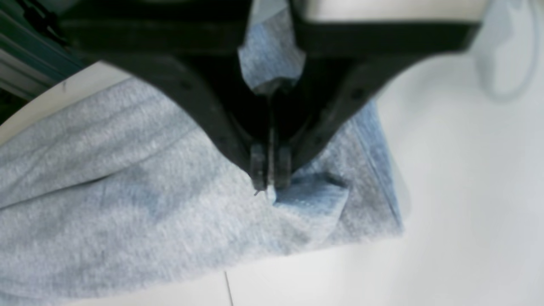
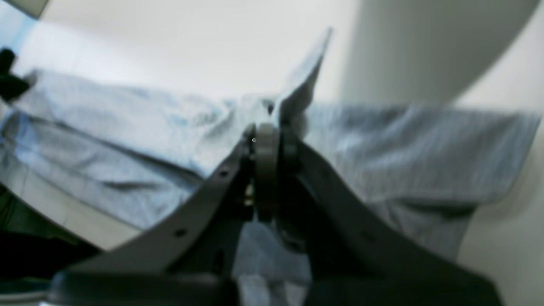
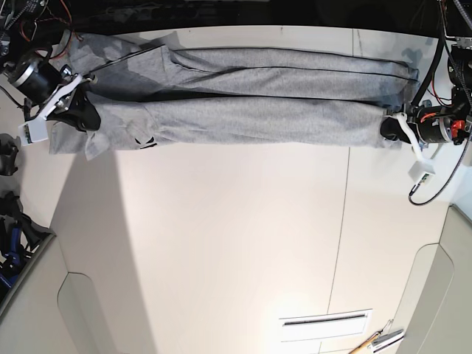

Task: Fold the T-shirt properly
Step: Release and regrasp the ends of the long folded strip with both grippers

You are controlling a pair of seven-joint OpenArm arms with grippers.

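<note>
The light heather-grey T-shirt lies folded lengthwise into a long band across the far part of the white table. A bit of black lettering peeks out near its left end. My left gripper is at the band's right end. In the left wrist view it is shut on a pinch of the shirt. My right gripper is at the band's left end. In the right wrist view it is shut on an edge of the shirt, and a flap of cloth stands up past the fingertips.
The table's far edge runs just behind the shirt. A slotted plate and some hand tools lie at the near right. Cables hang by the left arm. Dark equipment stands off the table's left side.
</note>
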